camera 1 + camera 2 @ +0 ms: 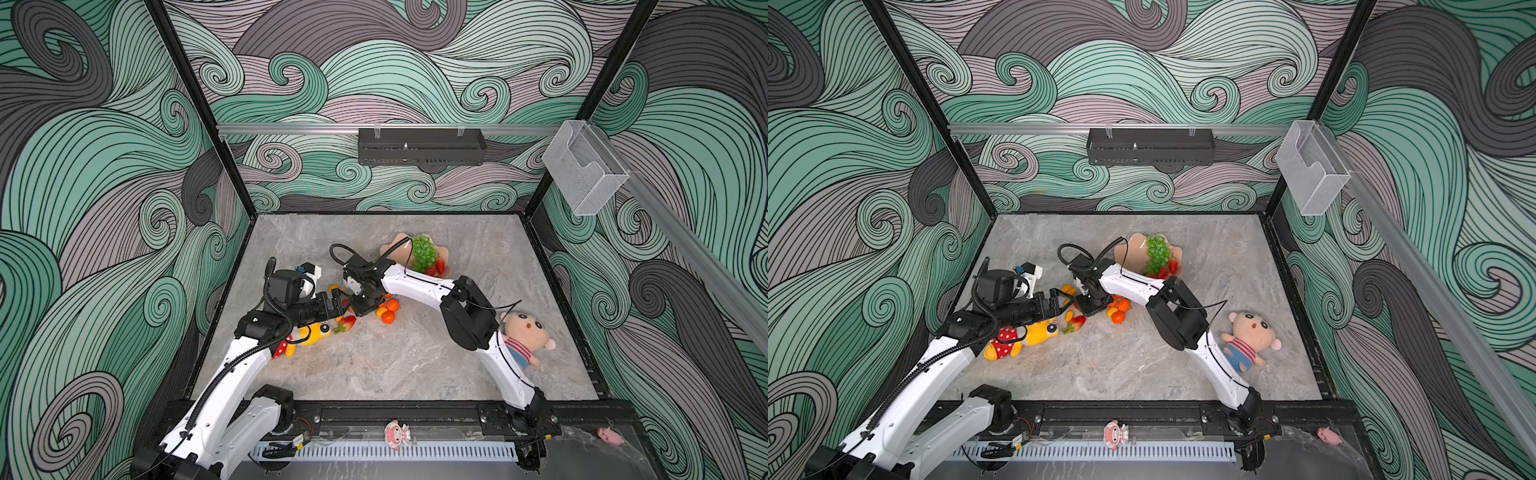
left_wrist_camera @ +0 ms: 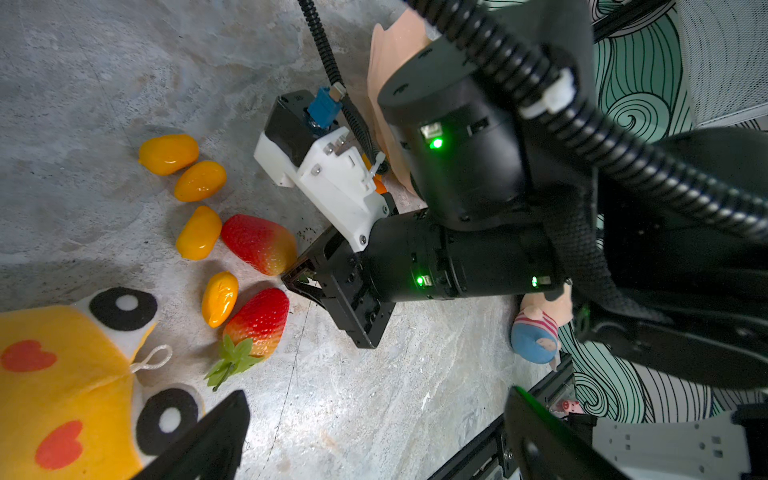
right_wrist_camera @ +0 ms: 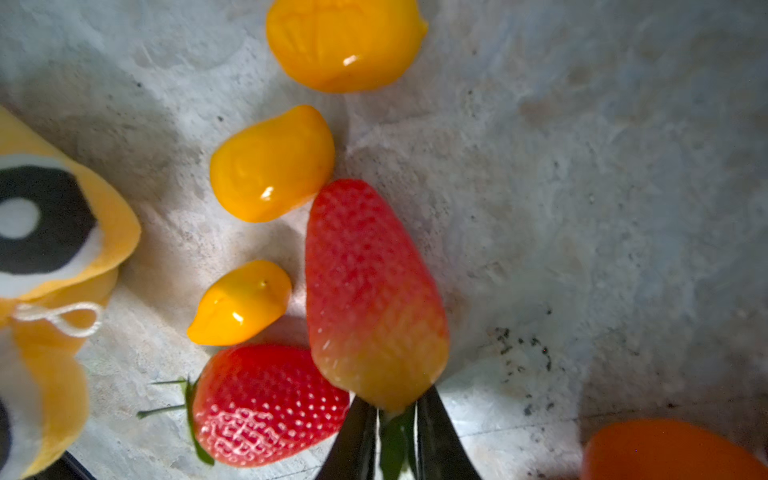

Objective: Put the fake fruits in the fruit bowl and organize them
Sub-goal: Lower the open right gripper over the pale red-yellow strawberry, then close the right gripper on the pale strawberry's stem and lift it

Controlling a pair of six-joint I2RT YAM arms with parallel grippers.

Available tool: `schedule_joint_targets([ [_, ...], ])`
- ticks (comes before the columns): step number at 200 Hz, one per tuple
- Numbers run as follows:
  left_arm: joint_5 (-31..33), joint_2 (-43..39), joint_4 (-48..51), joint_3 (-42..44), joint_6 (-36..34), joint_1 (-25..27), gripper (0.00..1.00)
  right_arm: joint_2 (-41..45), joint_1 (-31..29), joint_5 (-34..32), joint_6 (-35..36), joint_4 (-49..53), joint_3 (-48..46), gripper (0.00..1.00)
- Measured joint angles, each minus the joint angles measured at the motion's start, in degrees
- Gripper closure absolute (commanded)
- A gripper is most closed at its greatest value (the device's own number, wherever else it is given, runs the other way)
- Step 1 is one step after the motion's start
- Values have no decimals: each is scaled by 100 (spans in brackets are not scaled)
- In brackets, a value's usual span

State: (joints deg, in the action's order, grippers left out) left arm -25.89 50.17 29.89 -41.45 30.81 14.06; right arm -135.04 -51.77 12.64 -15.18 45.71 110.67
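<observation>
My right gripper (image 3: 397, 436) is shut on the green top of a red strawberry (image 3: 370, 291), which lies low over the table; the left wrist view shows the same strawberry (image 2: 259, 243). Beside it lie a second strawberry (image 3: 266, 403) and several yellow kumquats (image 2: 200, 180). Tangerines (image 1: 388, 309) sit just right of the right gripper (image 1: 355, 305). The peach fruit bowl (image 1: 392, 247) at the back holds the green grape bunch (image 1: 424, 251) and two strawberries (image 1: 436, 266). My left gripper (image 2: 374, 449) hangs open high over the strawberries and kumquats.
A yellow plush toy (image 1: 311, 332) lies under my left arm, close to the fruit pile. A plush doll in a striped shirt (image 1: 525, 336) lies at the right, behind my right arm. Black frame rails (image 1: 374, 409) edge the table.
</observation>
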Motion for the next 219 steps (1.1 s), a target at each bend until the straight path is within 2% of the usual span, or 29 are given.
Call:
schedule_joint_targets([
  [98,83,-11,33,-35,-2,0,1,46,0,28,-13,2,-37,100],
  [115,122,-42,50,-87,-13,0,1,144,0,24,-46,9,-114,100],
  [178,192,-229,118,-170,-17,17,1,1187,-2,-201,-289,-22,-728,100],
  [219,297,-234,144,-192,-15,157,1,2017,0,-686,-605,-118,-1493,100],
])
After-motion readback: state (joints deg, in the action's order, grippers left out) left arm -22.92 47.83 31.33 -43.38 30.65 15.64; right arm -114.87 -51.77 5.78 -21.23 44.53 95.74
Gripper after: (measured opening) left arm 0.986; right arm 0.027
